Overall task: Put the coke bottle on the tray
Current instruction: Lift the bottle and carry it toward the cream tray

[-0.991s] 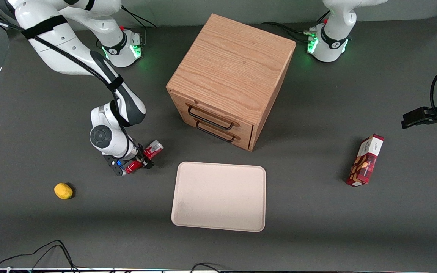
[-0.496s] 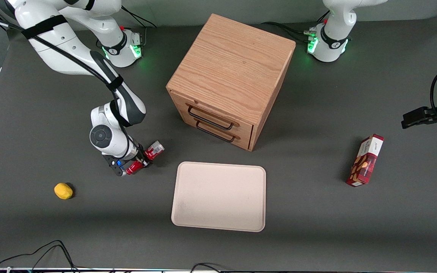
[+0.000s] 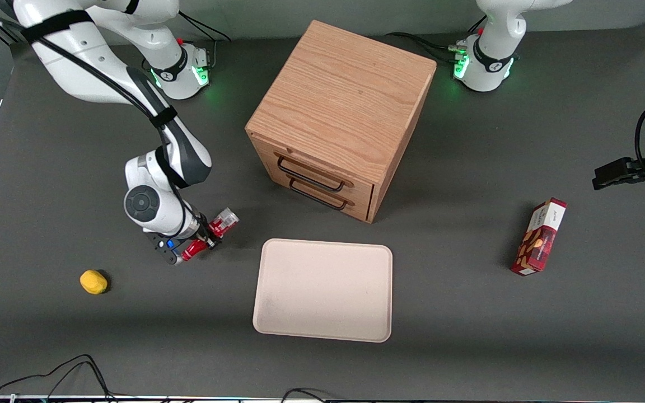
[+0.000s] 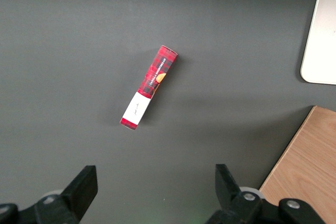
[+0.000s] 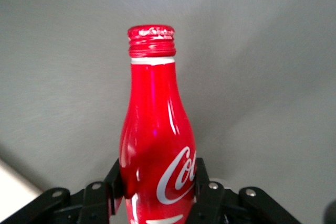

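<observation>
My right gripper (image 3: 206, 238) is shut on the coke bottle (image 3: 210, 235), a slim red bottle with white script, and holds it tilted a little above the table. Its silvery base end points toward the drawer cabinet. In the right wrist view the bottle (image 5: 156, 145) sits between the two black fingers (image 5: 114, 181), red cap pointing away from the gripper (image 5: 157, 187). The cream-beige tray (image 3: 323, 289) lies flat on the table beside the gripper, toward the parked arm's end and a little nearer the front camera. A corner of the tray shows in the left wrist view (image 4: 320, 35).
A wooden two-drawer cabinet (image 3: 340, 117) stands farther from the camera than the tray. A yellow lemon (image 3: 93, 281) lies toward the working arm's end. A red snack box (image 3: 539, 237) lies toward the parked arm's end and shows in the left wrist view (image 4: 149, 86).
The right arm has risen slightly and shifted a little toward its own end of the table, lifting the bottle with it. The tray and other objects have not moved.
</observation>
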